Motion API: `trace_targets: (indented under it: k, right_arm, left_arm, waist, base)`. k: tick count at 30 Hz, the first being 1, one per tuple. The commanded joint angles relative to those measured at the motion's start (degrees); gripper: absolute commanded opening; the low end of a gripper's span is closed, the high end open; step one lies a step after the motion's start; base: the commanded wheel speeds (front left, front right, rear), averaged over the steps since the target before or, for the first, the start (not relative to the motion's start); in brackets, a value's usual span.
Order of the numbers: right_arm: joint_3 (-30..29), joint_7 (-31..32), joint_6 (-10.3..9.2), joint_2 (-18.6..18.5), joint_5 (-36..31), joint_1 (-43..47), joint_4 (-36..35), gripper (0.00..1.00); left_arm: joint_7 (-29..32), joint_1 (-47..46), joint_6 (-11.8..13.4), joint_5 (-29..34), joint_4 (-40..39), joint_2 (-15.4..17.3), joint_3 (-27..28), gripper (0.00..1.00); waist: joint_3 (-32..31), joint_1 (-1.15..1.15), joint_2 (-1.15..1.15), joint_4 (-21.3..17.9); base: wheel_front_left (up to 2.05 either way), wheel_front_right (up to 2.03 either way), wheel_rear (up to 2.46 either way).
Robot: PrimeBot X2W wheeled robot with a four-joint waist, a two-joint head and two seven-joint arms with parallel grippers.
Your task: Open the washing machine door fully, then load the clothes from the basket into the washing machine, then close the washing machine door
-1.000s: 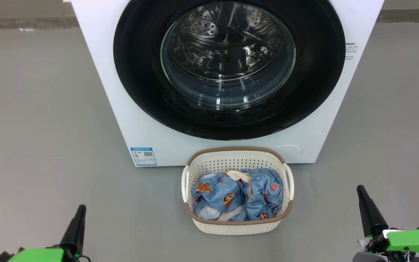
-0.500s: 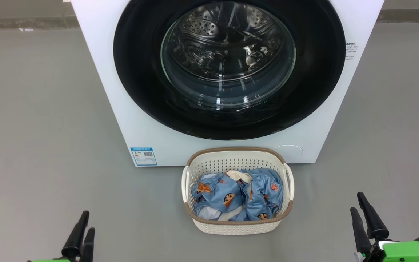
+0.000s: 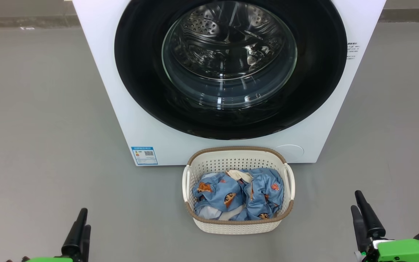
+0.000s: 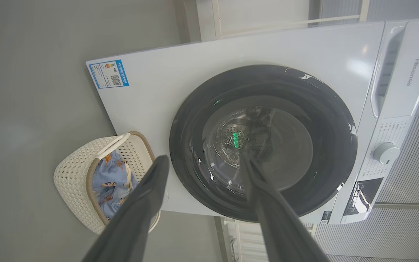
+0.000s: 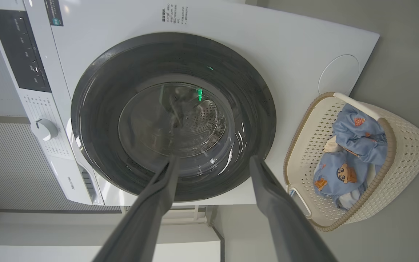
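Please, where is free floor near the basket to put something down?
Wide bare floor lies left of the washing machine and basket, up to the left tool; a similar patch lies right of them, before the right tool. Crowded: the strip between basket and closed washing machine door, and the basket itself, holding the clothes.

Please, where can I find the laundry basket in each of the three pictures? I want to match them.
Head view: basket at lower centre, on the floor in front of the washing machine.
Left wrist view: basket at lower left, left of the machine.
Right wrist view: basket at the right edge, mid-height.
Shared landmark: the round black door, shut.
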Motion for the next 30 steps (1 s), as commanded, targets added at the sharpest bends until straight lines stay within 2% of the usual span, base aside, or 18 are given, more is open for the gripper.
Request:
trace_targets:
  k: [1,30]
  right_arm:
    - [0.7,-0.6,0.01,-0.5,-2.1,-1.3,-1.8,1.00]
    - [3.7,-5.3,0.03,-0.9,-25.0,-1.2,-2.0,1.00]
  left_arm:
    - [-0.6,-1.2,-0.1,1.7,-1.9,1.3,0.3,1.00]
    - [-5.3,-0.3,-0.1,21.5,-4.7,2.0,-1.0,1.00]
  waist:
    - [0.0,0.00,0.00,0.1]
    - [0.2,0.00,0.00,0.5]
  base:
    - [0.00,0.00,0.00]
    - [0.00,0.00,0.00]
